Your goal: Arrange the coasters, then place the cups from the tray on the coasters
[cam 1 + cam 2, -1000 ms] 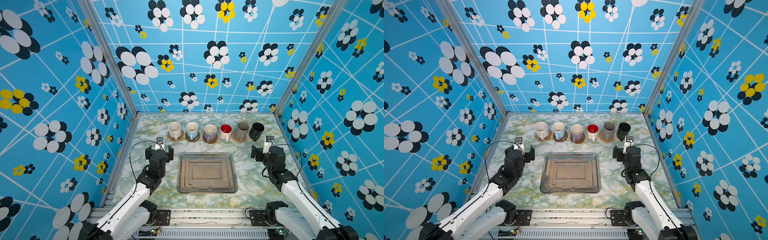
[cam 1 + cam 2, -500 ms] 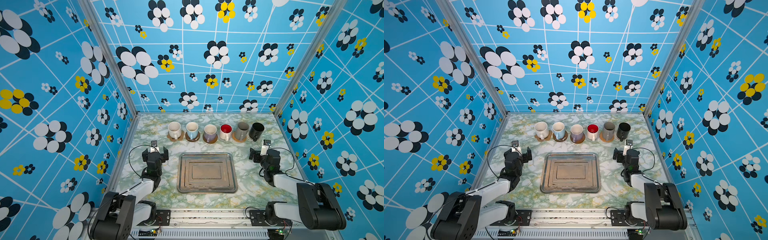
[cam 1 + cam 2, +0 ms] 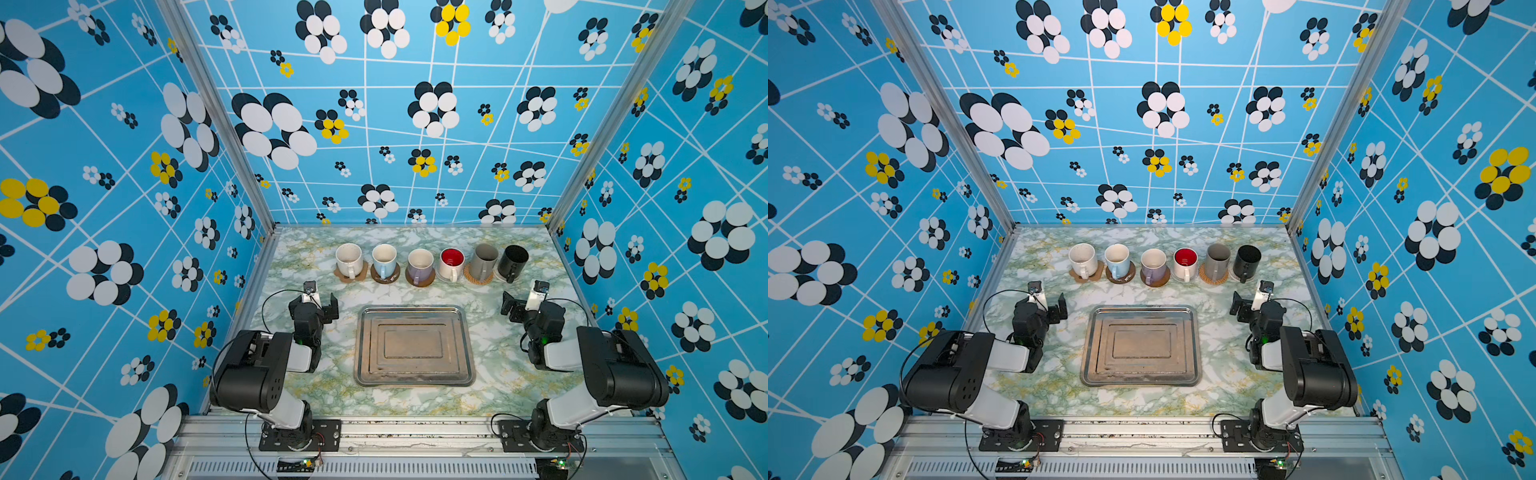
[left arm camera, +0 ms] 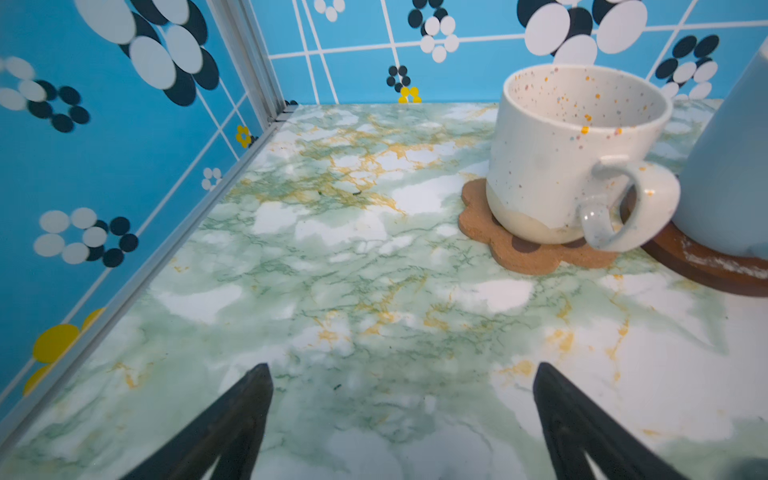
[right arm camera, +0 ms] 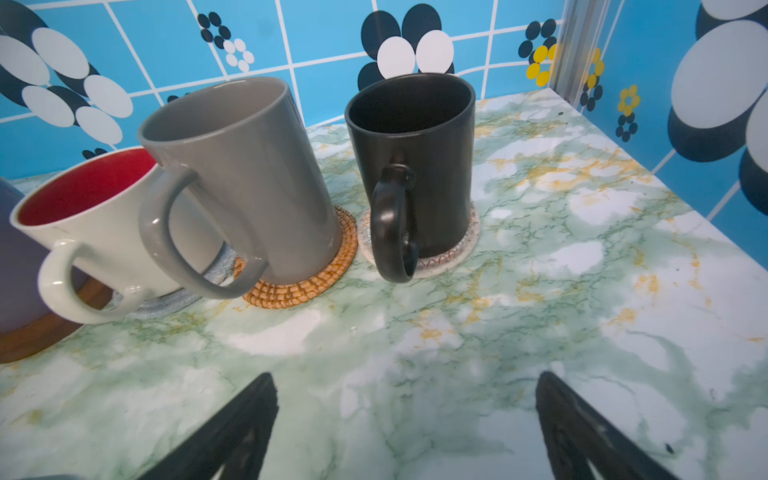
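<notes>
Six cups stand in a row at the back, each on one of the coasters: cream-white on a brown paw shape, light blue, lilac, white with red inside, tall grey on tan rattan, and tall black on a grey-white woven round. The silver tray lies empty in front. My left gripper is open over bare table left of the tray. On the tray's right, my right gripper is open, holding nothing.
Blue flowered walls enclose the marble-patterned table on three sides. Both arms are folded low beside the tray, their bases on the metal rail at the front edge.
Both arms have come down from higher up, lowering the open grippers toward the table. Cups, coasters and tray have not moved.
</notes>
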You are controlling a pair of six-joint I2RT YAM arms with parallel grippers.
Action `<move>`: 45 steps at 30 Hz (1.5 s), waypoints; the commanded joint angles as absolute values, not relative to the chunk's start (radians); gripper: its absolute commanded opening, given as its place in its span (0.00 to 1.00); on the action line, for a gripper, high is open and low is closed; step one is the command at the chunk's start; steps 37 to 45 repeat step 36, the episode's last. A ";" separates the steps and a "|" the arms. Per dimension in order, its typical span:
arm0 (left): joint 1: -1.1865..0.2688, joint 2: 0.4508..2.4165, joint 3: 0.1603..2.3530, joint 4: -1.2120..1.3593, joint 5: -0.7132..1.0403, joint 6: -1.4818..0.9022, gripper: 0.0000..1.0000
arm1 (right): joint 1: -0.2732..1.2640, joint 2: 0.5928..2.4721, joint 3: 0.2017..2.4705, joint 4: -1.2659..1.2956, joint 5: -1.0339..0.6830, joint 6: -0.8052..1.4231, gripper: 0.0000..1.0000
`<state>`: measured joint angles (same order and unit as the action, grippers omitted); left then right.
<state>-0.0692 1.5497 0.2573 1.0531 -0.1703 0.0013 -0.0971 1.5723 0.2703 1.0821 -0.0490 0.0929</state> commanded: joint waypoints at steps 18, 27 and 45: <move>-0.044 1.545 0.367 0.943 -0.173 -0.032 0.99 | -0.077 1.562 0.324 1.051 -0.051 0.078 0.99; -0.044 1.545 0.367 0.943 -0.173 -0.032 0.99 | -0.067 1.559 0.343 1.008 -0.040 0.066 0.99; -0.045 1.545 0.367 0.943 -0.173 -0.032 0.99 | -0.018 1.556 0.373 0.950 0.050 0.037 0.99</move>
